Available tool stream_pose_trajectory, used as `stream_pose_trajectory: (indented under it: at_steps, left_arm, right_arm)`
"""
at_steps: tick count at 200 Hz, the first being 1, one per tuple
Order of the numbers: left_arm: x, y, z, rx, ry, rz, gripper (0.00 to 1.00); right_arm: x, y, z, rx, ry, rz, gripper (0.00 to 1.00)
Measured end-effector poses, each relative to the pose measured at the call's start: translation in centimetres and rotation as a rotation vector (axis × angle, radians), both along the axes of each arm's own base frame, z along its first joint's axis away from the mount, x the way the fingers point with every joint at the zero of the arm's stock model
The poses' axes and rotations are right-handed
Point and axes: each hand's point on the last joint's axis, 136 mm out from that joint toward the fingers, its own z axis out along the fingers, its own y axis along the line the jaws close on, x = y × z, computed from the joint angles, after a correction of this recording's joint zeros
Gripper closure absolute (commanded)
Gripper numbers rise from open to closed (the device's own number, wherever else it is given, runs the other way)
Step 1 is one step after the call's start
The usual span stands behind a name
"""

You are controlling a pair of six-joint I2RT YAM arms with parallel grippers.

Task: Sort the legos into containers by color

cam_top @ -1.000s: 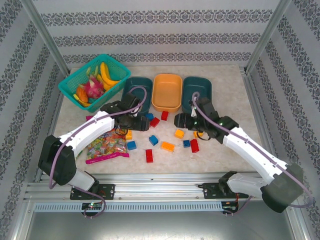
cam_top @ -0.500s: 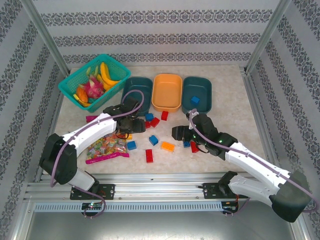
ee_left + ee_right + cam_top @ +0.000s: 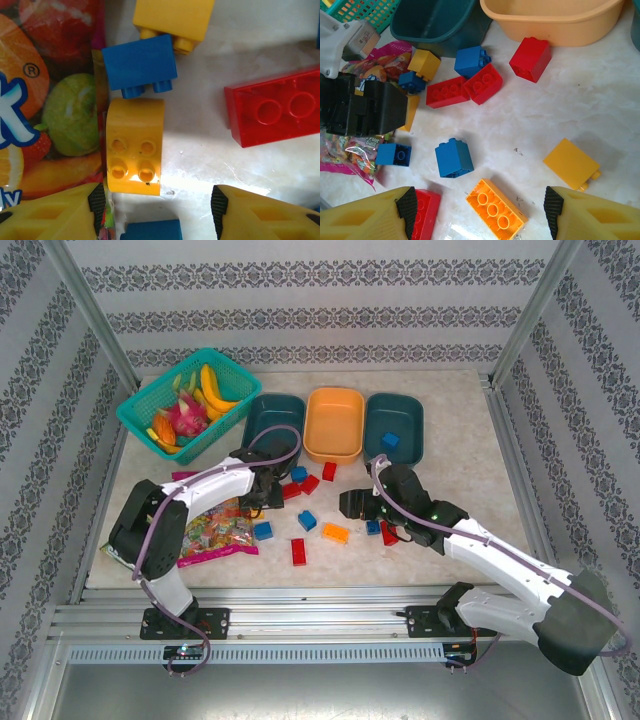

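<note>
Red, blue and orange-yellow legos lie scattered on the table before three containers: a teal tray (image 3: pixel 268 415), an orange tray (image 3: pixel 334 420) and a teal tray (image 3: pixel 405 418) holding one blue brick (image 3: pixel 389 440). My left gripper (image 3: pixel 262 490) (image 3: pixel 157 205) is open and low over the table. A yellow brick (image 3: pixel 135 145) lies just ahead of its left finger, and a blue brick (image 3: pixel 150 230) sits under the jaws. My right gripper (image 3: pixel 352 505) (image 3: pixel 479 207) is open, hovering over an orange brick (image 3: pixel 496 210), with a red brick (image 3: pixel 424 215) by its left finger.
A turquoise basket (image 3: pixel 185 400) of toy fruit stands at the back left. A candy bag (image 3: pixel 210 530) (image 3: pixel 45 100) lies against the left gripper's left finger. More bricks crowd the space between both grippers, among them a long red brick (image 3: pixel 272 112) and a blue brick (image 3: pixel 454 158).
The right arm has pulled back slightly over the middle bricks. The left gripper has shifted slightly left, and its jaws have narrowed.
</note>
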Motion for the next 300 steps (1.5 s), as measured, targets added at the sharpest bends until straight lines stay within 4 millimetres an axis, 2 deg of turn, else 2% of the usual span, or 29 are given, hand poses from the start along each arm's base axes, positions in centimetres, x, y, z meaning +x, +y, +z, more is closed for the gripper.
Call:
stream_pose_trajectory:
  at_steps: [85, 115, 127, 143, 215, 230, 250, 282, 300]
  left_arm:
    - [-0.1, 0.8, -2.6, 0.064, 0.064, -0.014, 0.38]
    - [0.3, 0.3, -3.0, 0.04, 0.068, -0.021, 0.43]
    - [0.4, 0.0, -3.2, 0.025, 0.067, -0.028, 0.49]
    - [0.6, -0.6, -3.2, 0.0, 0.063, -0.035, 0.54]
    - [0.8, -1.2, -3.8, -0.025, 0.07, -0.063, 0.53]
    - [0.9, -1.3, -3.7, -0.026, 0.067, -0.067, 0.58]
    - [1.0, -1.4, -3.7, -0.031, 0.063, -0.07, 0.69]
    - [1.1, -1.2, -3.3, -0.021, 0.05, -0.073, 0.72]
    - [1.2, -1.0, -2.2, -0.02, 0.028, -0.071, 0.74]
  right_arm:
    - [-0.1, -0.1, 0.6, 0.013, -0.012, 0.002, 0.3]
    - [-0.1, 0.0, 0.6, 0.015, -0.011, 0.004, 0.3]
    - [-0.1, 0.0, 0.6, 0.015, -0.011, 0.004, 0.3]
    - [-0.1, 0.0, 0.5, 0.015, -0.01, 0.003, 0.3]
    - [0.1, -0.1, -0.1, 0.008, 0.011, -0.006, 0.3]
    - [0.1, -0.1, -0.1, 0.009, 0.012, -0.007, 0.3]
    - [0.2, 0.0, 0.2, 0.013, 0.007, -0.006, 0.3]
    - [0.3, 0.1, 0.8, 0.028, -0.012, -0.006, 0.3]
    - [0.5, 0.3, 1.8, 0.045, -0.033, -0.006, 0.3]
